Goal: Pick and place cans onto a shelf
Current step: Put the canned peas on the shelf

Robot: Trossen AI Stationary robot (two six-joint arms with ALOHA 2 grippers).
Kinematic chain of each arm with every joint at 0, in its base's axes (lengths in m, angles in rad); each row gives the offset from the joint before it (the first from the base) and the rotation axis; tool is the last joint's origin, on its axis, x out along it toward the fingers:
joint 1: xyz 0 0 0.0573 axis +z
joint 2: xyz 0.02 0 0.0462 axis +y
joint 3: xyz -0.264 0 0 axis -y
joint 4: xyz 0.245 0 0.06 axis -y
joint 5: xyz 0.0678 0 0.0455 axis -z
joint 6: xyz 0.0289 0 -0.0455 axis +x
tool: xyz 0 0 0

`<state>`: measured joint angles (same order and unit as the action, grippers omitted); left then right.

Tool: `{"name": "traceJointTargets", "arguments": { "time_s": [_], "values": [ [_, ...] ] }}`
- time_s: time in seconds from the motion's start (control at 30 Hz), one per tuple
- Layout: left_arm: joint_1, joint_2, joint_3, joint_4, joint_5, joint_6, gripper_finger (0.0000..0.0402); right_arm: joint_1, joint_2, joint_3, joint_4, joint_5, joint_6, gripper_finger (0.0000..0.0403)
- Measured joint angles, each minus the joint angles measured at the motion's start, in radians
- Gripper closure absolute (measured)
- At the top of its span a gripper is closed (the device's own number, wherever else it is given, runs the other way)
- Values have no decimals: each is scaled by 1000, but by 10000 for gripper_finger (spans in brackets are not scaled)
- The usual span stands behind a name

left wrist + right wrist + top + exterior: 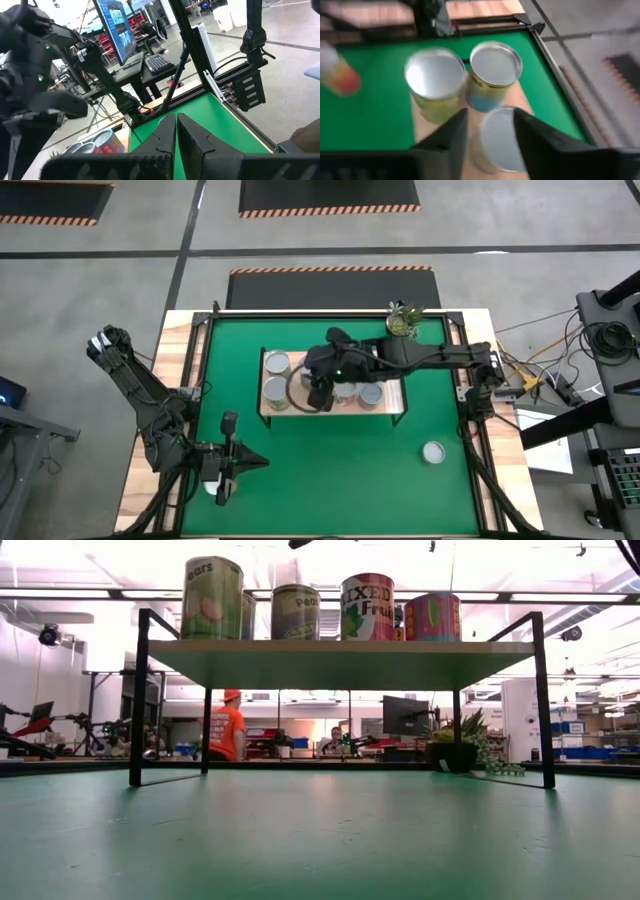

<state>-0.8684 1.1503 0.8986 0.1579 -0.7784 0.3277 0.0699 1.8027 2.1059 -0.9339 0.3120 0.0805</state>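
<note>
1. Your right tool [490,132] is over the shelf [392,411], its fingers on either side of a can [496,137]; whether they grip it, you cannot tell.
2. Two more cans [435,80] stand just beside it on the shelf.
3. Two cans sit on the green tabletop [330,480].
4. Your left tool [176,131] is fully closed and empty, near the tabletop's near-left edge.

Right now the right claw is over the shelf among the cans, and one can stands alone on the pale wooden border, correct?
Not quite: two cans stand on the green mat, not the wooden border, as the high view shows. The right claw is indeed over the shelf.
</note>
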Motion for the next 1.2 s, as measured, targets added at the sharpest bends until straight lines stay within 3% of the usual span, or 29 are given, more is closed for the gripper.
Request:
{"name": "traceJointTargets", "arguments": {
  "time_s": [0.1, 0.17, 0.43, 0.87, 1.07, 1.2],
  "values": [
    [0, 0, 0, 0, 0, 0, 402, -28, 0, -7, -29, -6, -169, 356],
    [0, 0, 0, 0, 0, 0, 402, -48, 0, -19, -27, -7, -233, 383],
    [0, 0, 0, -1, 0, 8, 402, -114, 0, -70, 10, -77, -220, 394],
    [0, 0, 0, -1, 0, 53, 402, -117, 0, -182, 112, -76, -175, 394],
    [0, 0, 1, -1, 0, 53, 402, -118, -2, -212, 130, 33, -40, 394],
    [0, 0, 5, 0, 0, 53, 402, -119, -2, -206, 125, 43, 101, 394]
  ]
}}
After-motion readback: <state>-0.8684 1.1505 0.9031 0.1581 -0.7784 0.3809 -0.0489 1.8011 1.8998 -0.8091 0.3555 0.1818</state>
